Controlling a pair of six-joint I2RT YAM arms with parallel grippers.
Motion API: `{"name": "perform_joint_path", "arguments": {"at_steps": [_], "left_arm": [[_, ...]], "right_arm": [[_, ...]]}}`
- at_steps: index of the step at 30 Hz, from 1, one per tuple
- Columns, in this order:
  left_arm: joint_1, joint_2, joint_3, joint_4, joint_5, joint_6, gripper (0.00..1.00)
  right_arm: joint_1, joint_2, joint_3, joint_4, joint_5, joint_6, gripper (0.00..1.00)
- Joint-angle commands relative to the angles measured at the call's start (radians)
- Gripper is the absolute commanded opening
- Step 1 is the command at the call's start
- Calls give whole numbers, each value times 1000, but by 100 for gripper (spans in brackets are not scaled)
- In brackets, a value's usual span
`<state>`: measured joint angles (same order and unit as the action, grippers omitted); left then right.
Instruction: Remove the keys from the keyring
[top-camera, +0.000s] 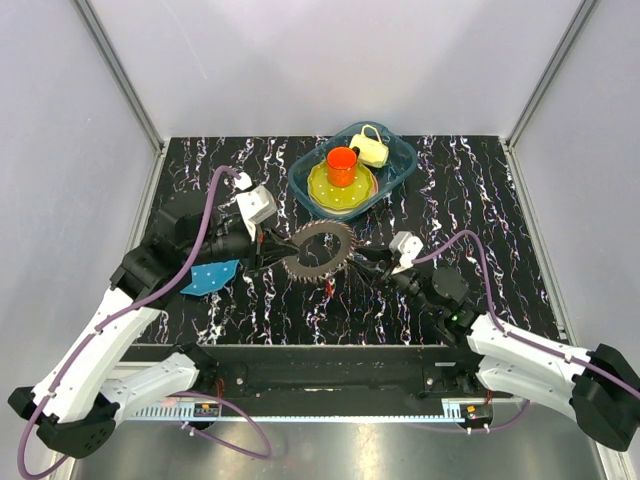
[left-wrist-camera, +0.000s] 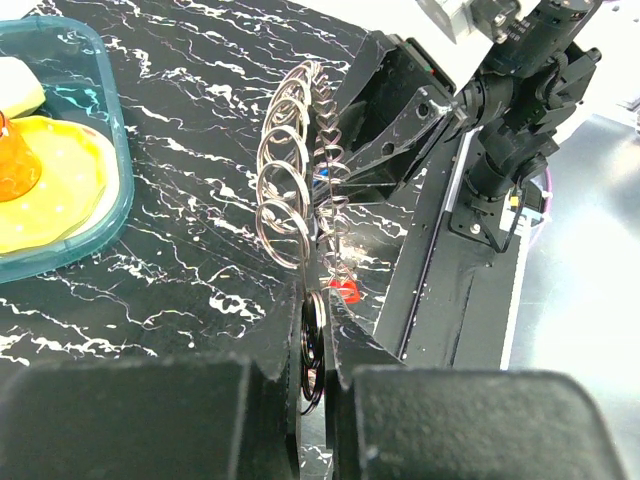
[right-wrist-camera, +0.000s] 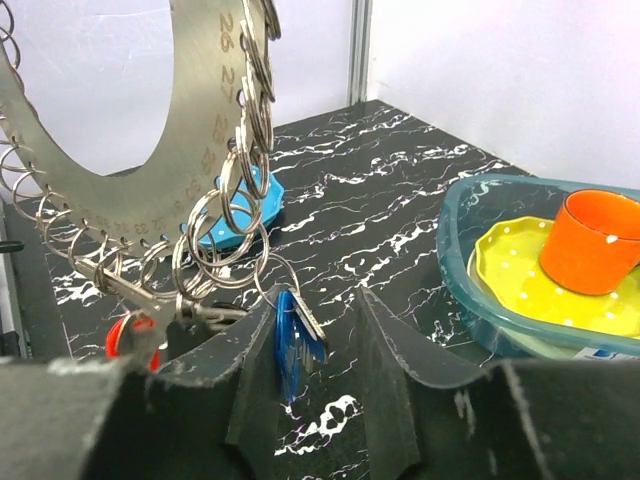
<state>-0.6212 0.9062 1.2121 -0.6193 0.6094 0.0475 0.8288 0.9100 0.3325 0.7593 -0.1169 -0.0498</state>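
Black white-veined tabletop (top-camera: 480, 290) fills the floor of a pale-walled enclosure, with both arms reaching to its middle.

At the centre, the left gripper (left-wrist-camera: 315, 350) is pinched tight on the near rim of the keyring (right-wrist-camera: 190, 170), its two fingers pressed together with only the thin metal edge between them. The keyring is a flat grey hoop stamped with numbers and fringed all round with small split rings (left-wrist-camera: 280, 185). It is held up off the table, and from the left wrist it shows edge-on.

On the opposite rim, the right gripper (right-wrist-camera: 313, 305) has its fingers apart. A blue-headed key (right-wrist-camera: 290, 340) hangs from a split ring into the gap between them, close against the left-hand finger in that view; whether it touches is unclear. A red-headed key (right-wrist-camera: 120, 338) dangles from the bottom of the hoop, just beside that gripper, next to a small metal clasp (right-wrist-camera: 135, 295).

Farther out, a flat blue disc (top-camera: 212, 275) lies on the table beside the left arm, under its purple cable. Toward the far edge sits a teal tray (top-camera: 400, 165) holding a yellow dotted plate (top-camera: 325, 190). An orange cup (top-camera: 342, 165) stands upright on the plate, and a cream cup (top-camera: 372, 148) lies behind it in the tray. The tray is just beyond the keyring, not touching it.
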Motion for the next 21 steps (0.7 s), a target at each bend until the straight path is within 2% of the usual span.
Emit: {"name": "perform_joint_path", "arguments": {"at_steps": [1,5,9,17,21], "left_arm": [[0,-1,64,39,-10,15,0],[-2,5,73,41,1,6,0],[0,5,76,39,-3,6,0],[0,7,84,33,1,-5,0],[0,14,86,33,12,-12,0]], "right_arm": [[7,-36,-7,-8,31,-45,38],[7,-30,-21,-8,26,-42,38],[7,-19,-20,-6,2,-41,45],[7,-3,-10,0,-10,-47,43],[7,9,-7,41,-52,-38,50]]}}
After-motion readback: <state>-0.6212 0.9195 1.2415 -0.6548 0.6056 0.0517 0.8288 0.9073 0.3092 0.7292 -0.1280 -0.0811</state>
